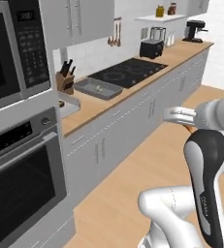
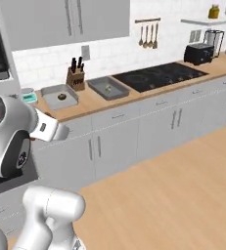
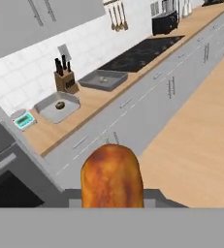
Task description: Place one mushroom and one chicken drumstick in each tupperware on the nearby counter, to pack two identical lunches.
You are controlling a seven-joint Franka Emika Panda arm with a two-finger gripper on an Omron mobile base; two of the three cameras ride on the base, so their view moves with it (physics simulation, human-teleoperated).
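Note:
In the hand view an orange-brown chicken drumstick (image 3: 112,175) stands up between my fingers, and my gripper (image 3: 112,194) is shut on it. The hand hangs in front of the cabinet fronts, short of the counter (image 3: 95,103). In the left base view, my gripper (image 1: 168,115) points left toward the counter. On the counter sit two tupperware: a light grey one (image 3: 47,112) and a darker one (image 3: 115,77). Each holds a small mushroom (image 3: 60,104) (image 3: 103,78). The right base view shows the light tupperware (image 2: 75,99) just beyond my gripper (image 2: 62,132).
A knife block (image 3: 65,80) stands between the two containers, against the wall. A small scale with a teal display (image 3: 24,119) sits left of the light one. The black stovetop (image 3: 142,53) lies to the right, with a toaster (image 3: 164,22) beyond. A wall oven (image 1: 21,184) stands left of the counter's end.

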